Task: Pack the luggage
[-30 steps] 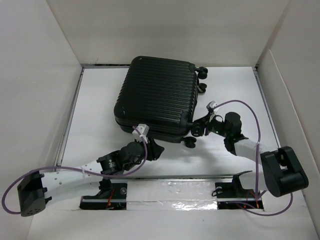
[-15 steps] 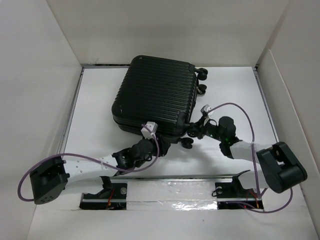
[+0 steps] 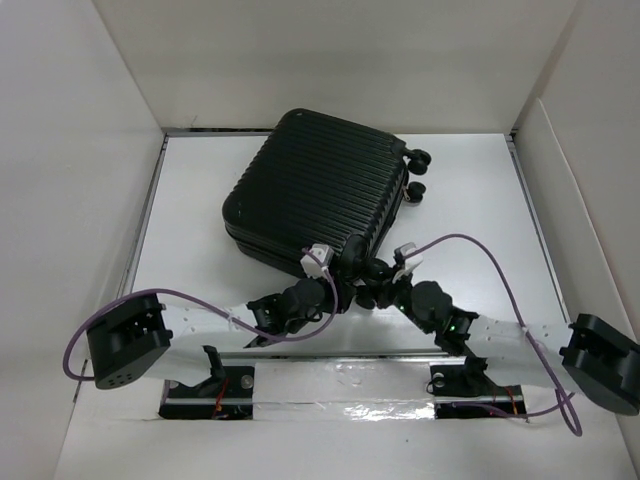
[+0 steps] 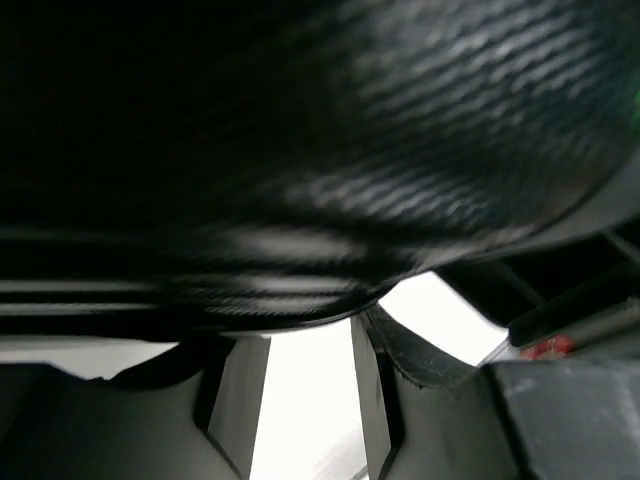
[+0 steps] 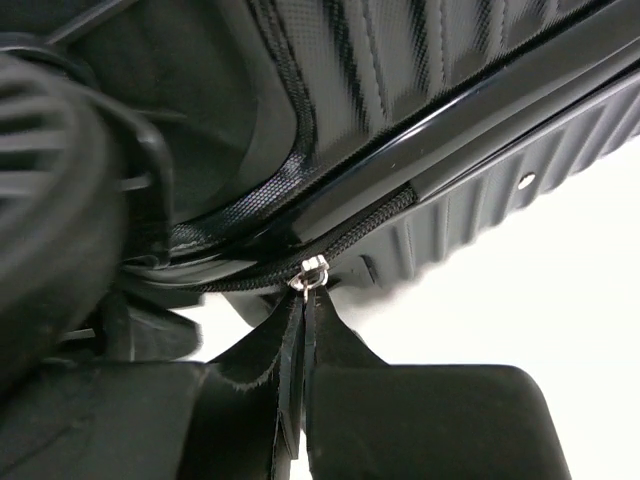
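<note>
White bench [image 3: 200, 230], walled on three sides, with luggage [image 3: 320, 190] flat toward far middle, wheels [image 3: 420, 160] right. Right claw [image 5: 303, 330] pinched fully together on zipper pull [image 5: 312, 270] at near corner. Left claw [image 4: 300, 380] parted slightly at same corner, gripping nothing. Side walls [image 3: 70, 200] well apart from luggage.

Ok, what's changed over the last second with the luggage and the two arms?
The luggage swung, its wheeled end going toward the near side. The left gripper slid right to its near corner, open; the right gripper slid left to the same corner and is shut on the zipper pull. The luggage stays flat on the table.
</note>
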You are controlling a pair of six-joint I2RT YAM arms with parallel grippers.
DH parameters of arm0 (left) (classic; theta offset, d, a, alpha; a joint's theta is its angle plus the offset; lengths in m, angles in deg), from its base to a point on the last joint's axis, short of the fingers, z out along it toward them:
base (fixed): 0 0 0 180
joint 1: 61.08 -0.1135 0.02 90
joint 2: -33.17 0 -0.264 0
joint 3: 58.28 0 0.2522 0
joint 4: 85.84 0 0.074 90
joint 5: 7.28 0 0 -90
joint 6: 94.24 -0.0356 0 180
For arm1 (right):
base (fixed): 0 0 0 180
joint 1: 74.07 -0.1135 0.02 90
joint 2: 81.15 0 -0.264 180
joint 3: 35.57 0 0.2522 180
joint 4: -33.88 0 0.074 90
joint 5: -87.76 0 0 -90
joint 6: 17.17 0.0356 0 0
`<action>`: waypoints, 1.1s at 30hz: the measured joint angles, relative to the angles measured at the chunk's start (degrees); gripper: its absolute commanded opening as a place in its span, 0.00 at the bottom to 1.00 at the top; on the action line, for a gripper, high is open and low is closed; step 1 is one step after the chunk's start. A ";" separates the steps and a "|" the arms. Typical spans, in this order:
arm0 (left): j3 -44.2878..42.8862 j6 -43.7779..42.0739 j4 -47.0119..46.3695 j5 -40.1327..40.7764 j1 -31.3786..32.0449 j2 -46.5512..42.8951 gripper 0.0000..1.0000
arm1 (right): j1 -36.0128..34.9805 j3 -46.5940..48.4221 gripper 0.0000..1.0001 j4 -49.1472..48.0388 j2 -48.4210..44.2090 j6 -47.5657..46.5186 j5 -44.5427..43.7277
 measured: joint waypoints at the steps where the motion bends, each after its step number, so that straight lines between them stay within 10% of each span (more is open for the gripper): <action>1: -0.22 0.07 -0.13 -0.24 0.00 0.35 0.35 | -2.27 0.00 0.00 -0.15 0.44 0.81 -3.23; 12: -1.99 -0.81 1.38 0.68 -2.80 2.75 0.41 | -17.20 10.12 0.00 3.21 13.68 4.76 -30.75; 21: 0.22 0.33 6.73 -3.98 -4.09 -15.61 0.77 | -3.23 6.93 0.00 5.18 5.66 -0.20 -7.43; 33: -5.88 1.14 4.74 -14.32 -3.80 -9.70 0.81 | 15.58 3.85 0.00 12.81 -6.78 -5.42 16.11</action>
